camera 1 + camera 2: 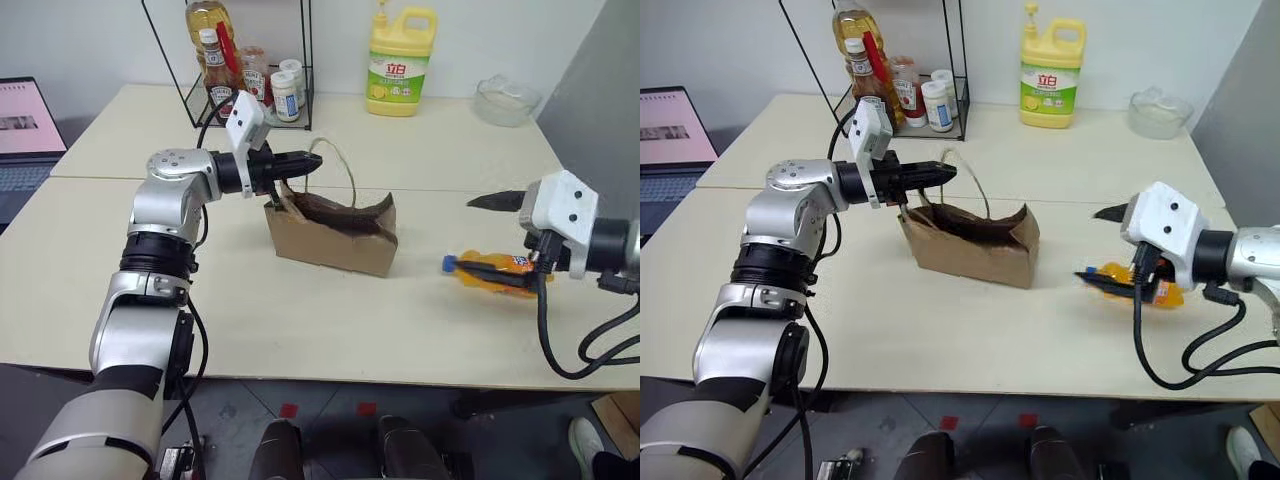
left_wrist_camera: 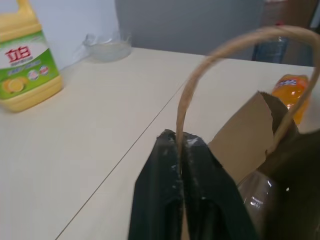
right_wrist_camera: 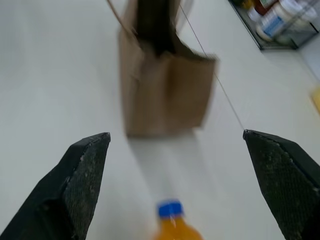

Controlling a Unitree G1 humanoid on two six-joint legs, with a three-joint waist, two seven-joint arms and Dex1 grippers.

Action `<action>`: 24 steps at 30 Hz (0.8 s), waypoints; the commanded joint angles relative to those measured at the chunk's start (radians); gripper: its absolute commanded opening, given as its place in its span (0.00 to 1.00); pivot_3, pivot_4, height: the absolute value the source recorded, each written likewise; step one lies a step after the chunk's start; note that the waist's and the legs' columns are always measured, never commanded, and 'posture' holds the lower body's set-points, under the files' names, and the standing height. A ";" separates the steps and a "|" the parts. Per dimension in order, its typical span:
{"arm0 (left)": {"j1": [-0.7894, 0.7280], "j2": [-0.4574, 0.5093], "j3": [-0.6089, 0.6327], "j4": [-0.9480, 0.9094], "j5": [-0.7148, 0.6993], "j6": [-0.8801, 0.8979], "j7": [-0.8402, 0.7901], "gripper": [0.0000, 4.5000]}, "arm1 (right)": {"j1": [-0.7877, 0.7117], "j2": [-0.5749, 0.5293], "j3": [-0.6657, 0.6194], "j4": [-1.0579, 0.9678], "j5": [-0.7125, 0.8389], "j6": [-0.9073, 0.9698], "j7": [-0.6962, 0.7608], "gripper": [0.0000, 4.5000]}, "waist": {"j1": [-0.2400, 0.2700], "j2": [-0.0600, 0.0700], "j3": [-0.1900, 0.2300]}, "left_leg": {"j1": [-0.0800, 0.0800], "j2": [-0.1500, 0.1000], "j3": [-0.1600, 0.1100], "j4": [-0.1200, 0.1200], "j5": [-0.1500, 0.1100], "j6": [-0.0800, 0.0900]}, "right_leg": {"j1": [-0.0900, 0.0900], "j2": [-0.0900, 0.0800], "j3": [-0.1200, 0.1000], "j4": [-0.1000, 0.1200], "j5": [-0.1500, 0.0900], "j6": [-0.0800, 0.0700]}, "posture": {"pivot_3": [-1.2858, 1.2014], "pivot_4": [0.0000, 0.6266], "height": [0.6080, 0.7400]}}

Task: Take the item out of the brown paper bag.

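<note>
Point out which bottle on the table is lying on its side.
The small orange drink bottle with the blue cap, lying beside the right pincer. The yellow detergent jug and rack bottles stand upright.

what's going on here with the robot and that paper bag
The robot is taking a drink out of a bag. Its left tool is shut on a cord handle of the brown paper bag, which stands on the table. The orange drink bottle is already out, lying on its side on the table to the bag's right. The right tool is wide open just above the bottle, not gripping it.
</note>
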 commanded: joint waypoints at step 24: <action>0.655 0.179 0.253 -0.800 -0.049 0.247 0.372 0.82 | 0.283 0.357 -0.012 -0.175 0.012 -0.065 -0.493 1.00 | 0.011 -0.001 -0.001 | 0.000 0.002 0.001 0.000 0.000 0.000 | -0.002 0.000 0.000 0.004 0.000 0.000 | 0.52 0.24 1.00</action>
